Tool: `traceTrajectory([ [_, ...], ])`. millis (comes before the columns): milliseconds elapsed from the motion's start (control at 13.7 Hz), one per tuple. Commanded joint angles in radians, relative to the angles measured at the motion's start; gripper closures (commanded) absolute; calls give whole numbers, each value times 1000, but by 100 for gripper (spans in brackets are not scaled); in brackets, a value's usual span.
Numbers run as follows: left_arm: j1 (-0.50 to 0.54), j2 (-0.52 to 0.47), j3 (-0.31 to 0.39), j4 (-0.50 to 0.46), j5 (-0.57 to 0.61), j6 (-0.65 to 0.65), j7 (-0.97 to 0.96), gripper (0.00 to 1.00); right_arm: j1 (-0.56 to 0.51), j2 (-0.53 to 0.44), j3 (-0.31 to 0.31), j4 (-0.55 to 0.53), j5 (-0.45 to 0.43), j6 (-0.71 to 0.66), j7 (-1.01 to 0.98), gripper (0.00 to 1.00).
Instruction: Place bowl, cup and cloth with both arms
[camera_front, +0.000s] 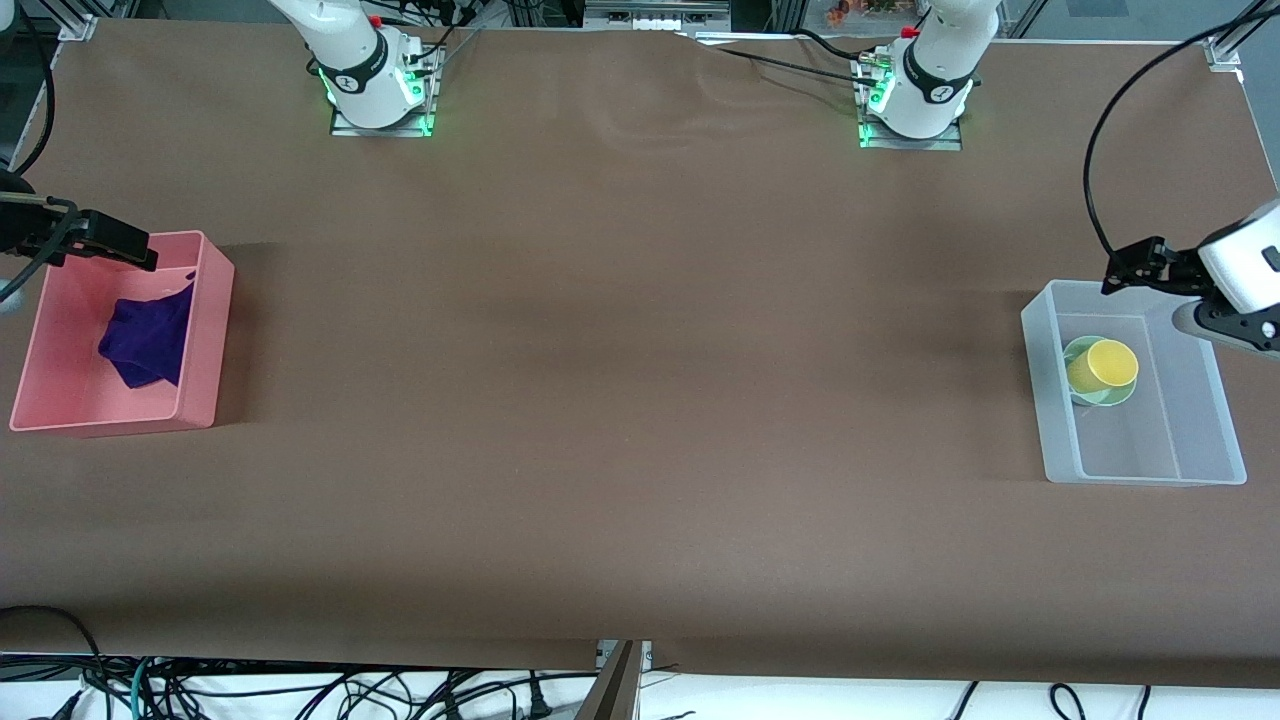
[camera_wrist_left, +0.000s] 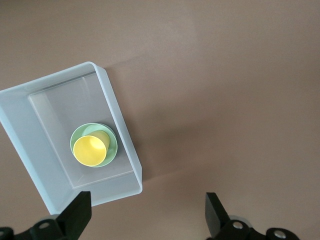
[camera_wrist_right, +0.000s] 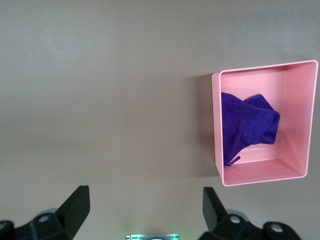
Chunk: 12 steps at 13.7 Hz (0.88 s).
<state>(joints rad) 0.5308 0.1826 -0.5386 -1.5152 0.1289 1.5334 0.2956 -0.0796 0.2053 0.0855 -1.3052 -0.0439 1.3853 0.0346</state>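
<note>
The purple cloth (camera_front: 150, 340) lies crumpled in a pink bin (camera_front: 205, 330) at the right arm's end of the table. It also shows in the right wrist view (camera_wrist_right: 247, 125), inside the pink bin (camera_wrist_right: 216, 125). The yellow cup (camera_front: 1102, 365) lies tilted in the mint-green bowl (camera_front: 1112, 397), inside a clear bin (camera_front: 1040, 380) at the left arm's end. The left wrist view shows the cup (camera_wrist_left: 90, 150), the bowl (camera_wrist_left: 113, 145) and the clear bin (camera_wrist_left: 120, 120). My left gripper (camera_front: 1135, 268) (camera_wrist_left: 147, 210) is open and empty, up beside the clear bin. My right gripper (camera_front: 110, 240) (camera_wrist_right: 145, 205) is open and empty, up by the pink bin.
The brown table (camera_front: 640, 350) stretches wide between the two bins. The arm bases (camera_front: 380, 90) (camera_front: 915, 100) stand farthest from the front camera. Cables (camera_front: 300, 695) hang below the table's near edge.
</note>
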Motion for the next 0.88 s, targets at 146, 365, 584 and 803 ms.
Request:
traceTrajectory([
  [146,-324,-84,355,-22,-141,2,-123,0,-3,-7,-1,-5,6,3,-5,0],
  [365,-449,-223,436,-200,-134,101,-259,0,-3,-7,-3,-5,6,3,-5,0],
  [584,-477,-318,449,-341,-132,199,-279,0,-3,-7,-3,-5,6,1,-5,0],
  [803,-488,-315,457,-335,-133,197,-277,0,-3,-7,-4,-5,6,3,-5,0],
])
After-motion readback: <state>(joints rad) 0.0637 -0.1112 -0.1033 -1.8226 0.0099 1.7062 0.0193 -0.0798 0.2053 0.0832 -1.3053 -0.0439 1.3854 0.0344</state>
